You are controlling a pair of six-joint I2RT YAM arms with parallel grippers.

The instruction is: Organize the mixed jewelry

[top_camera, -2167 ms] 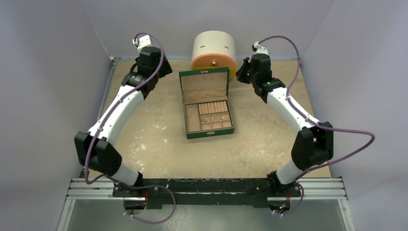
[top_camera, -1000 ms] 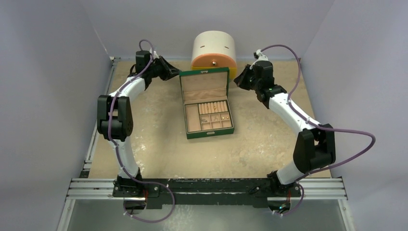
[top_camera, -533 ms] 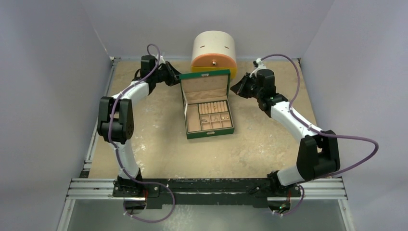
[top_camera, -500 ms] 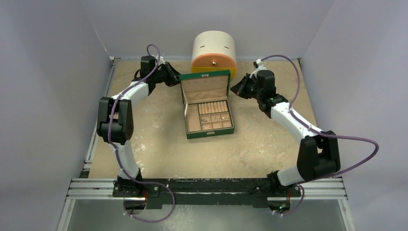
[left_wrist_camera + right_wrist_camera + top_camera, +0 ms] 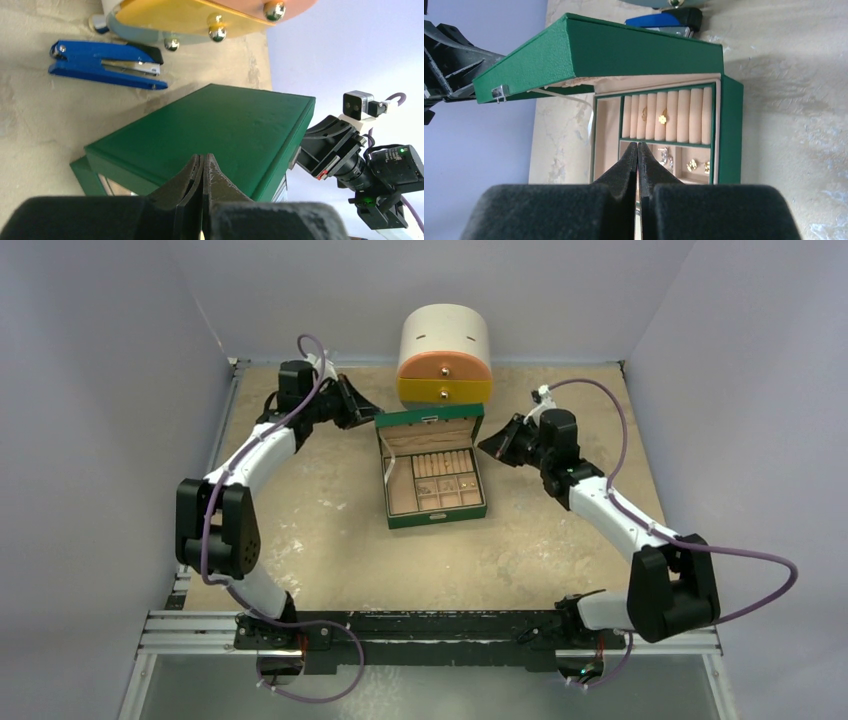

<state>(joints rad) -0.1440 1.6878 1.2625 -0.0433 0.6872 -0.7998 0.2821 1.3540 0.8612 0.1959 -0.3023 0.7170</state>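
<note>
The mixed jewelry (image 5: 662, 119) lies in the tan compartments of the green box (image 5: 437, 517): gold pieces on the ring rolls, silvery bits (image 5: 665, 157) and small gold pieces (image 5: 692, 165) in the cells below. The box's lid (image 5: 430, 422) stands about upright, open behind the tray. My left gripper (image 5: 365, 412) is shut with nothing in it, its tips (image 5: 203, 157) close against the lid's green outer face (image 5: 210, 130). My right gripper (image 5: 495, 446) is also shut and holds nothing. It hovers just right of the box, its tips (image 5: 638, 146) pointing at the compartments.
A round cream cabinet (image 5: 445, 350) with an orange and a yellow drawer stands right behind the box. A blue stapler (image 5: 105, 62) lies on the table between cabinet and box. Purple walls close in the table at left, right and back.
The lid has tipped a little forward, with the left gripper following behind it. The right gripper has drawn nearer and lower beside the box.
</note>
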